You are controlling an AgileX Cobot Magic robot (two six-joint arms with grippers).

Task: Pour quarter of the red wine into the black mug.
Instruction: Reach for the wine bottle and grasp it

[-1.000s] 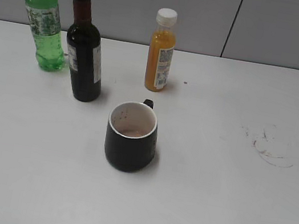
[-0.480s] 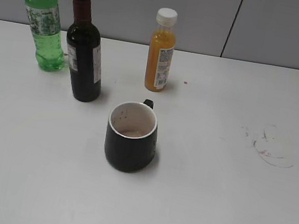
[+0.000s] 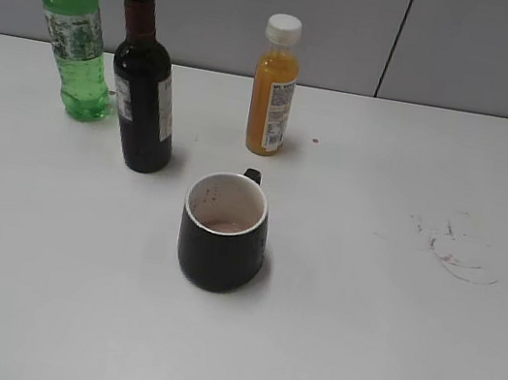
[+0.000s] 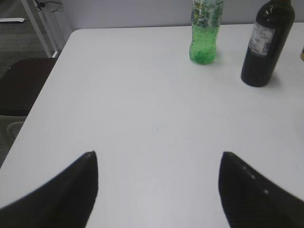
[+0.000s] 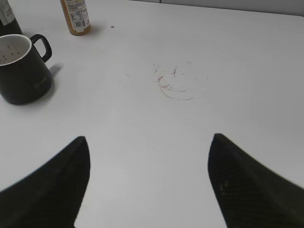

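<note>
The red wine (image 3: 145, 82), a dark bottle with a red foil neck and white label, stands upright at the back left; the left wrist view shows the red wine (image 4: 265, 45) at its top right. The black mug (image 3: 223, 232) stands in front of it, upright, white inside with a little reddish residue, handle to the rear. In the right wrist view the black mug (image 5: 21, 69) sits at far left. My left gripper (image 4: 158, 154) is open over bare table, well short of the bottle. My right gripper (image 5: 149, 137) is open, empty, right of the mug. Neither arm shows in the exterior view.
A green plastic bottle (image 3: 74, 25) stands left of the wine, and an orange juice bottle (image 3: 274, 85) with a white cap stands behind the mug. Reddish stain rings (image 3: 460, 251) mark the white table (image 3: 354, 346) at the right. The table's left edge (image 4: 52, 71) shows in the left wrist view.
</note>
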